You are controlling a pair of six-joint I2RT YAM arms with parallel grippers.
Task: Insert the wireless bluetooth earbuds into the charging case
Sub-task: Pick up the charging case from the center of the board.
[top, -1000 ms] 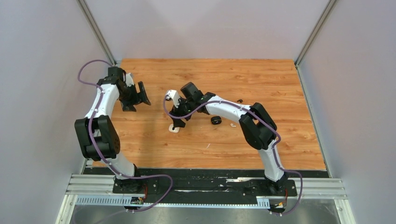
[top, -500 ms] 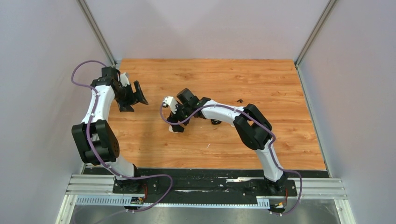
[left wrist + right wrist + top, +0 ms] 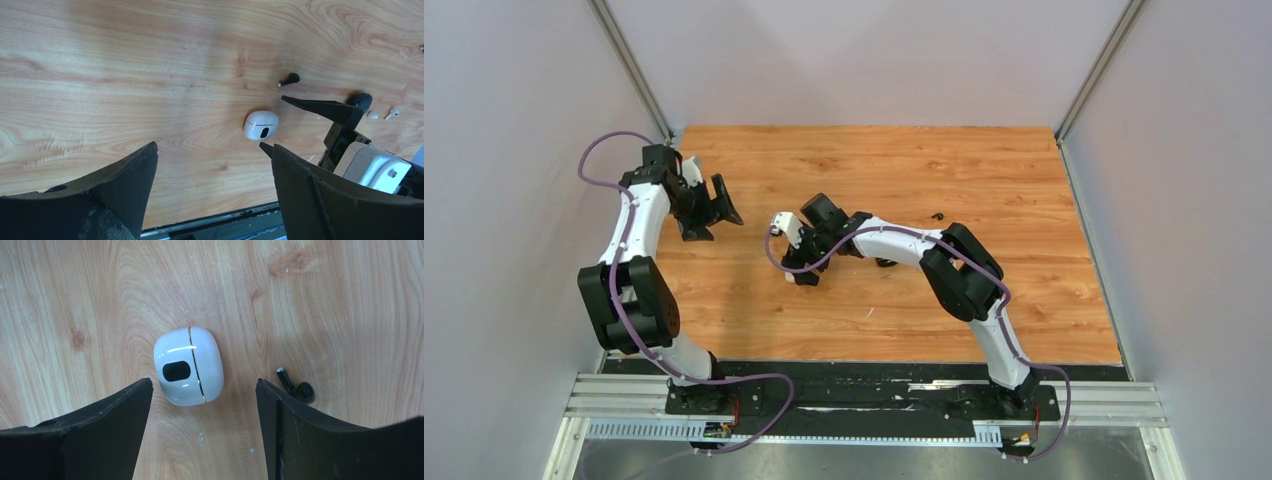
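A closed white charging case [image 3: 189,365] with a gold seam lies flat on the wooden table. My right gripper [image 3: 204,382] hangs open straight over it, a finger on each side and neither touching. One black earbud [image 3: 297,388] lies just outside the right finger. In the top view that gripper [image 3: 800,270] hides the case. My left gripper [image 3: 213,146] is open and empty, off at the far left [image 3: 712,213]. Its view shows the white case [image 3: 261,124], the black earbud [image 3: 289,79] and two white earbuds [image 3: 373,114] [image 3: 391,113] farther right.
A black case [image 3: 886,262] sits half hidden under my right forearm. Another black earbud [image 3: 937,215] lies farther back on the table [image 3: 1024,180]. Grey walls close in the left, right and back sides.
My right gripper has come down and slightly left, and it now straddles the white case. The left arm has drawn back a little toward the left wall.
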